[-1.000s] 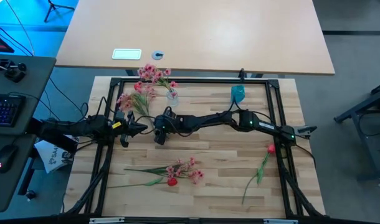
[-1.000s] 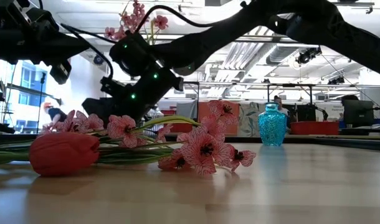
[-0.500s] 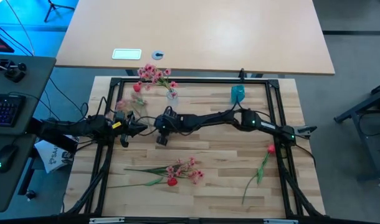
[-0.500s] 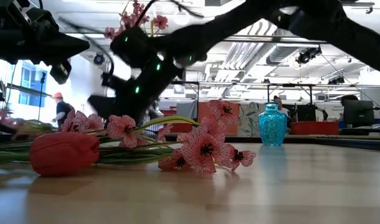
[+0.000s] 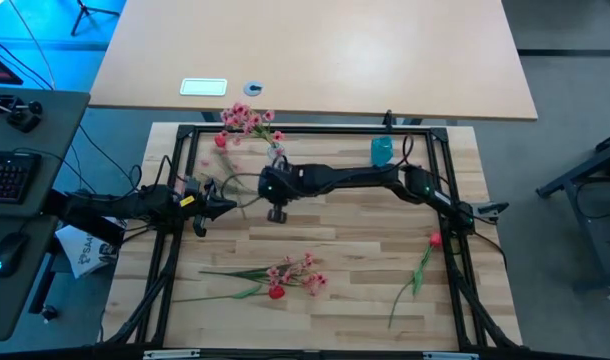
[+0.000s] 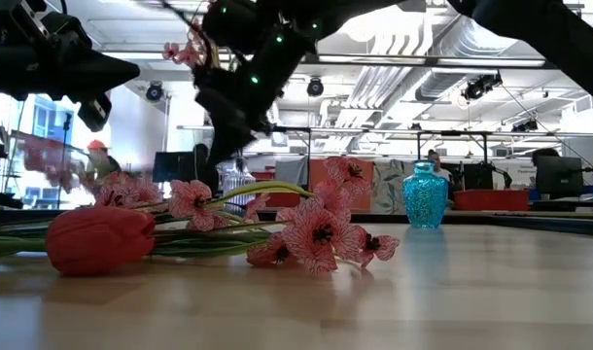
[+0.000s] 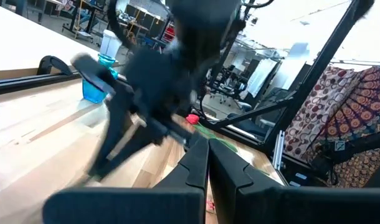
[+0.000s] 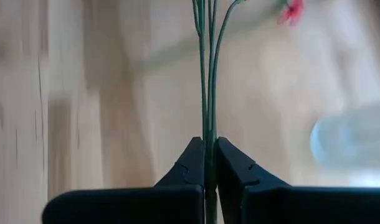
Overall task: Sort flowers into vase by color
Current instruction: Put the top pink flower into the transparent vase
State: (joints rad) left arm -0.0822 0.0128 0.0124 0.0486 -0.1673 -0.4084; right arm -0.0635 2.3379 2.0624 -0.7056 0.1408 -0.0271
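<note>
Far left, at the table's left edge: left gripper (image 5: 225,204), fingers pressed together, nothing in them, idle.

Just right of it, mid-table: right gripper (image 8: 205,146), clamped on a held pink spray (image 8: 205,74). Pinched low on two or three thin green stems that run straight out from between the fingers. Blossom end out toward the left arm and too smeared to place exactly.

Risks, judged from here:
- Thin stems in a narrow pinch, heavy head far out. Likely to swivel or slide in the grip on a fast swing.
- Blossom end near the left gripper. Could snag there if swung low.
- Clear vase (image 5: 276,154) just behind the right gripper, already holding pink flowers (image 5: 247,120). Narrow neck, light and top-heavy by the look. Could tip over from an off-centre stem tip or an arm brush.
- Crowded neck. Might catch the new stems on the ones already in and pull them out.

Further right, at the back: blue vase (image 5: 382,151), no flowers in it. Wrong target for pink, presumably meant for red.

Front of table: loose bundle (image 5: 285,273) of pink sprays with one red bloom, well apart from both grippers. Far right: red tulip (image 5: 434,239) lying flat, untouched.
</note>
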